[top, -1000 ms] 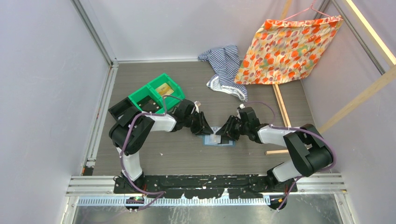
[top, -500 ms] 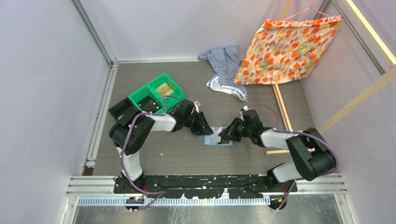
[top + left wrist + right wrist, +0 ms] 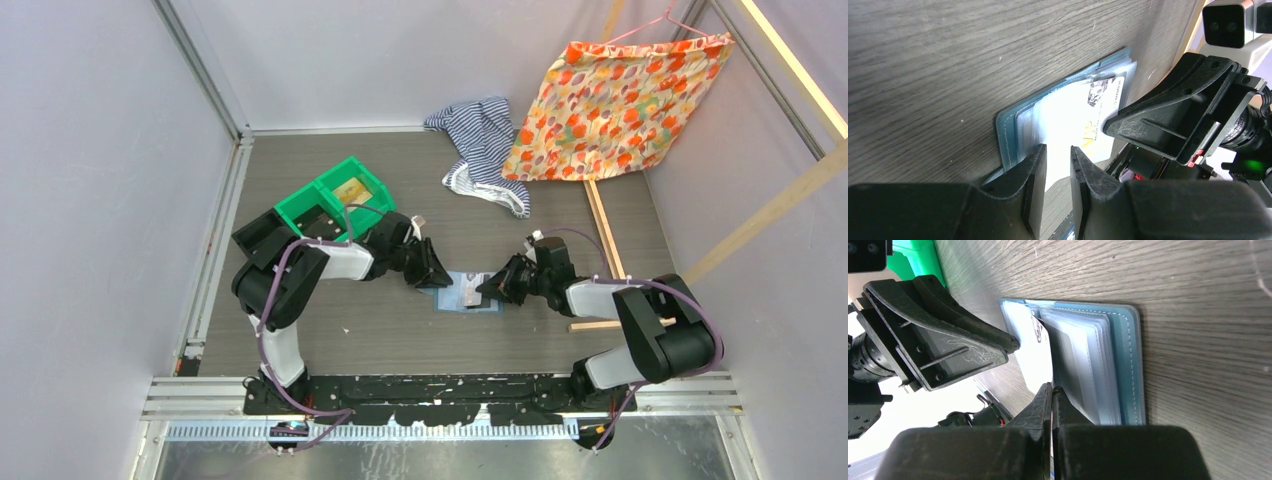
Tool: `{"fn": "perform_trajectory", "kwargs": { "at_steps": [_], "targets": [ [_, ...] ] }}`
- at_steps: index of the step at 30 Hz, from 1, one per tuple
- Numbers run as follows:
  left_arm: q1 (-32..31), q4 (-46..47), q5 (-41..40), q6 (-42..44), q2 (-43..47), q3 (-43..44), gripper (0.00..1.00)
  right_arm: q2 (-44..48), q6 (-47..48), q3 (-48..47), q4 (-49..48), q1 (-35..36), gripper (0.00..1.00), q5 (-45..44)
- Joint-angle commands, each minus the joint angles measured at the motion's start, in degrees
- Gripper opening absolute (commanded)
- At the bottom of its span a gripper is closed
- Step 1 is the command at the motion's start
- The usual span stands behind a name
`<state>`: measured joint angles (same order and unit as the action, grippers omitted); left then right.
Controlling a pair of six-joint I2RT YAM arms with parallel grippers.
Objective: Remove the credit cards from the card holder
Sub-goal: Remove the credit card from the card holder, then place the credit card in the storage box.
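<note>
The slate-blue card holder (image 3: 450, 305) lies open on the table between my two arms, its clear sleeves fanned (image 3: 1088, 365). A white credit card (image 3: 1040, 360) with yellow lettering (image 3: 1073, 115) sticks partly out of it. My right gripper (image 3: 1052, 386) is shut on this card's edge; in the top view it (image 3: 487, 292) sits at the holder's right side. My left gripper (image 3: 1058, 147) stands at the holder's left edge (image 3: 440, 280), its jaws a narrow gap apart with nothing between them, one finger (image 3: 1030, 165) over the holder's corner.
A green two-compartment bin (image 3: 330, 200) stands behind the left arm with a yellowish card (image 3: 352, 190) in it. A striped cloth (image 3: 480, 145) and a floral cloth (image 3: 610, 100) lie at the back. A wooden strip (image 3: 600, 235) runs along the right.
My right gripper has shut on the white card and drawn back a little to the right, with the card showing further out of the holder. The left gripper has barely moved.
</note>
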<state>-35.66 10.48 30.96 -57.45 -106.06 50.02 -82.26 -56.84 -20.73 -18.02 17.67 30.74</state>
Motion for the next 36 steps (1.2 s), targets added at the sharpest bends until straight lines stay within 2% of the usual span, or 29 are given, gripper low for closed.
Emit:
{"fn": "perform_trajectory", "kwargs": {
  "at_steps": [1,11,19,24,30,36],
  "targets": [
    [1.45,-5.88,-3.74,3.99,-0.59,-1.75,0.27,1.51,3.00,1.13,2.03,-1.84,0.01,-0.70],
    [1.88,-8.51,-3.56,5.85,0.28,0.47,0.27,11.91,10.49,-1.15,16.75,-4.19,0.01,-1.81],
    [2.45,-17.80,-4.40,10.42,8.68,4.47,0.29,18.51,13.75,-6.03,25.84,-4.31,0.01,-1.78],
    [2.68,-22.19,-5.12,11.92,15.18,5.48,0.30,19.94,11.76,-7.40,23.11,-4.25,0.01,0.82],
    [2.70,-20.74,-1.92,10.24,21.17,3.27,0.30,18.38,8.40,-8.24,15.15,-2.81,0.01,5.63],
    [2.75,-8.89,3.76,3.34,23.07,-2.40,0.31,16.98,4.79,-8.45,6.46,2.88,0.01,4.77]
  ]
}}
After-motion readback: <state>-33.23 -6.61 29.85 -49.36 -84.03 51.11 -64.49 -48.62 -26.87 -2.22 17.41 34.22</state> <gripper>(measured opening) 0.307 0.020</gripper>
